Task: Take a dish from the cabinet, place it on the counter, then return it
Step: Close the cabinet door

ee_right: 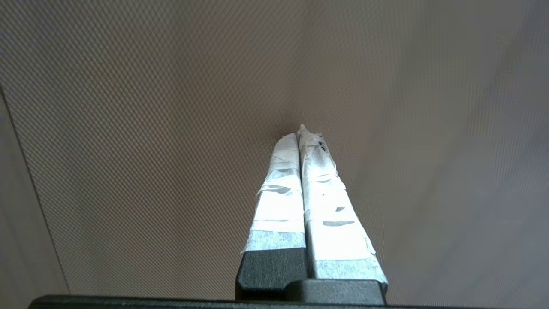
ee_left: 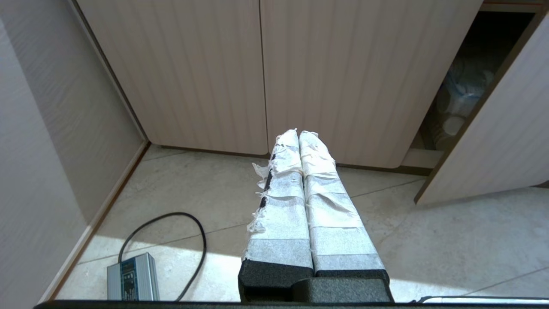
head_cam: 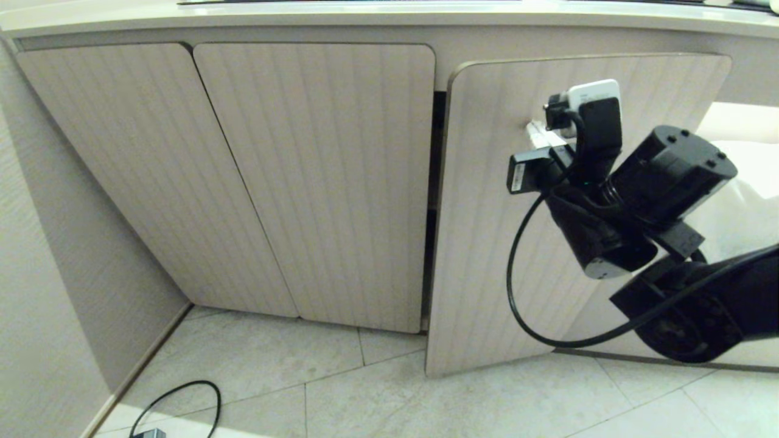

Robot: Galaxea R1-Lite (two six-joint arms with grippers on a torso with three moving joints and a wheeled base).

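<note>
One door of the cabinet [head_cam: 316, 182] stands ajar, the right-hand door [head_cam: 487, 243], and that is all I can count as done, or perhaps nearly the last thing to undo. My right hand [head_cam: 535, 131] has its taped fingers [ee_right: 300, 180] pressed together, empty, with the tips at the outer face of that door, near its upper part; I judge I am pushing on it, though I cannot say whether to open or shut. My left hand [ee_left: 298, 137] hangs low over the floor [ee_left: 429, 240], fingers together and holding nothing. The bowl I cannot pick out: the gap shows only dim pale shapes on a shelf [ee_left: 463, 98]. The strip of worktop [head_cam: 389, 15] along the top shows no bowl. So fetching or returning remains unsettled.
</note>
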